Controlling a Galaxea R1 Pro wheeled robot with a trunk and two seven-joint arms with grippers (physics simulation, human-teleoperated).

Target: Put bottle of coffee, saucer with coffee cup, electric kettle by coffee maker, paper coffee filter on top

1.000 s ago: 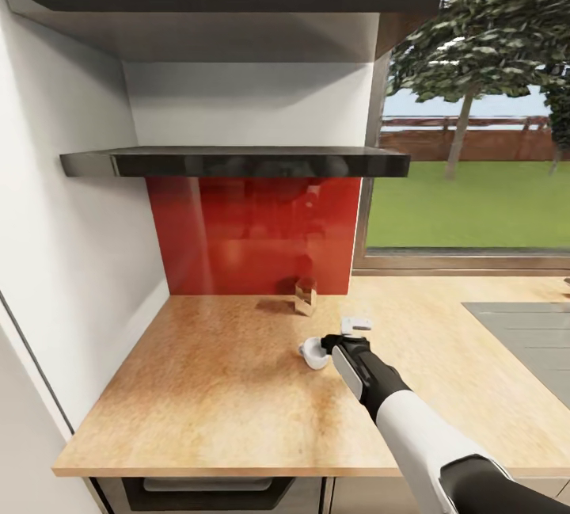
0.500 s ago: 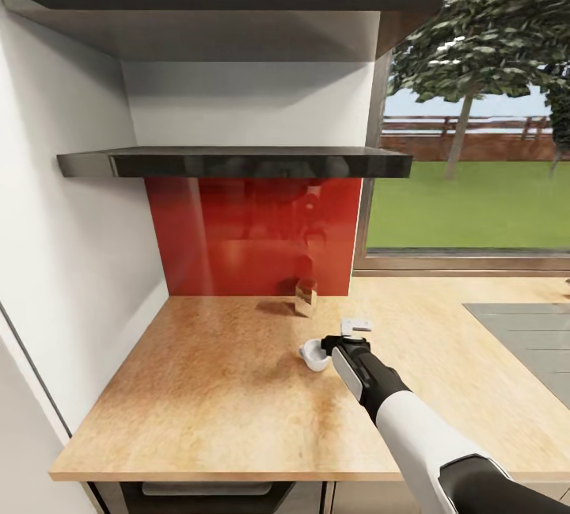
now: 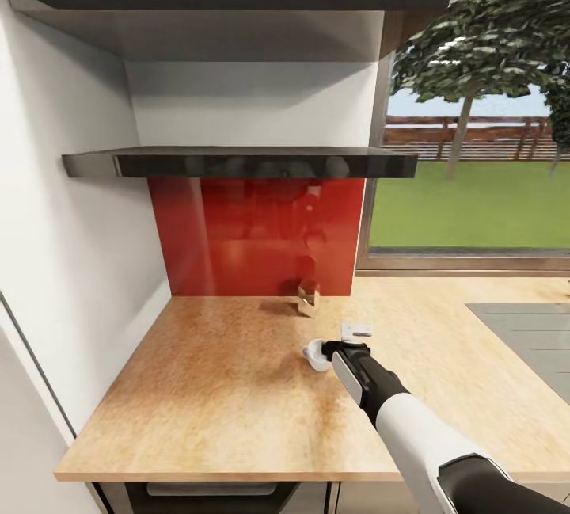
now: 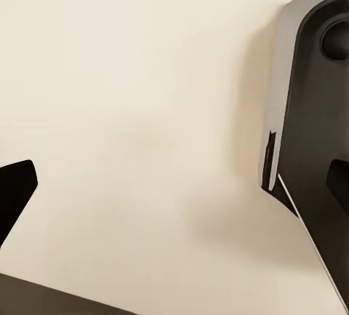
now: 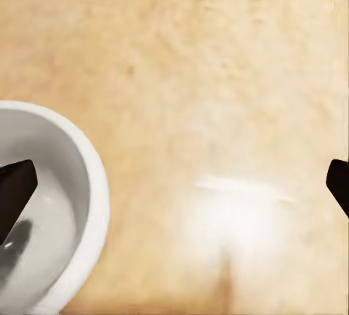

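Note:
The white coffee cup (image 3: 314, 355) stands on the beige kitchen countertop (image 3: 222, 387), a little in front of the red backsplash. My right gripper (image 3: 342, 347) is down at the cup's right side and stands open. In the right wrist view the cup (image 5: 51, 206) sits under one fingertip (image 5: 14, 195), which hangs over its hollow, while the other fingertip is far off over bare counter. A small flat white piece (image 3: 356, 330) just behind the gripper is part of the gripper itself. The kitchen shelf (image 3: 237, 161) hangs above; its top is hidden. The coffee maker, bottle of coffee, saucer and electric kettle are out of view.
A small clear glass (image 3: 308, 297) stands by the backsplash (image 3: 253, 245). A grey sink drainboard is set into the counter at the right, under the window (image 3: 475, 181). A white wall (image 3: 71, 245) closes the left side. The left wrist view faces a cream surface (image 4: 145, 111).
The head view has shifted slightly. My right gripper and the cup stay almost where they were.

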